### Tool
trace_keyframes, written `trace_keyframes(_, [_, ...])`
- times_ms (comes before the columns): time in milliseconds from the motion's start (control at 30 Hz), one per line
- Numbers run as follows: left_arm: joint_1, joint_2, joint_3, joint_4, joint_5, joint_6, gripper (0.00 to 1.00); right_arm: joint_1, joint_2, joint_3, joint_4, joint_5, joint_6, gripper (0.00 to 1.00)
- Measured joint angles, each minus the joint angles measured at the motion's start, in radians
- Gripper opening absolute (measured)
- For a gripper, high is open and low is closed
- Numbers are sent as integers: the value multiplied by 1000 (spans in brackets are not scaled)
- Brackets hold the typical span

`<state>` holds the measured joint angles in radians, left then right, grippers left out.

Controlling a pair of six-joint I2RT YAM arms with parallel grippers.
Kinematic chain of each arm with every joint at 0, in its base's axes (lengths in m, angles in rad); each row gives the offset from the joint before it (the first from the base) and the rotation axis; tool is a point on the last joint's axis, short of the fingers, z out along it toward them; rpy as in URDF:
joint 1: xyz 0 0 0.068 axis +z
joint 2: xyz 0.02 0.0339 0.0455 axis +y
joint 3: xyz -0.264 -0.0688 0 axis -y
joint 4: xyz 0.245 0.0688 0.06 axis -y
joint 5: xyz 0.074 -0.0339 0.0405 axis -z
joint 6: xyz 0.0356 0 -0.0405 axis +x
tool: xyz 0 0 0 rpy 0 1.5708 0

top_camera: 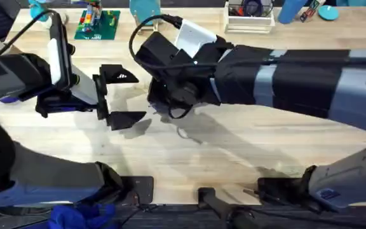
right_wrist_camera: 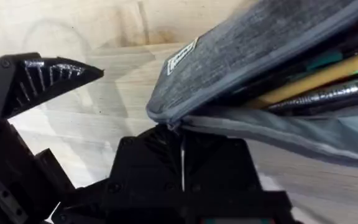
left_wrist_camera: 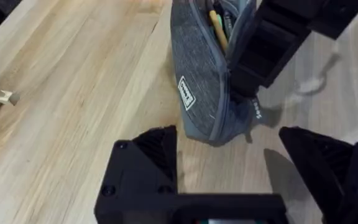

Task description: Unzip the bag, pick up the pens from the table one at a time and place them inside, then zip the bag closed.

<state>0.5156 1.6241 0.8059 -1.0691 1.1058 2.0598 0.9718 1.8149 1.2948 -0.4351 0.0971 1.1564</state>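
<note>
Overhead view first: the left tool [top_camera: 116, 95] hangs just beside the bag, on its left, jaws wide apart and holding nothing, the table [top_camera: 246, 149] bare beneath them. Moving right, the bag [left_wrist_camera: 207, 81] sits on the table in the middle, mouth unzipped and gaping, mostly hidden from above by the right arm. Look into it from the left wrist view and a yellow pen [left_wrist_camera: 219, 28] is lying inside the bag; the right wrist view shows the same yellow shaft with a dark pen [right_wrist_camera: 328, 96] alongside it, both inside the opening. The right tool [right_wrist_camera: 182, 149] is at the bag's near end, fingers together and apparently nipping the fabric or zipper right at the corner, though I can't make out the pull itself. So by my reckoning unzipping and loading are done; zipping closed is what's left.
</note>
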Motion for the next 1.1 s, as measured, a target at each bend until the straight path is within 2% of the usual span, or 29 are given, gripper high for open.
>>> trace_keyframes(233, [0,0,0,0,0,0,994,-15,-7,0,-3,-27,0,30])
trace_keyframes(500, [0,0,0,0,0,0,994,-53,-76,-2,-14,-98,0,31])
trace_keyframes(1100, [0,0,0,23,1,0,993,-79,-191,-15,-37,-114,-14,30])
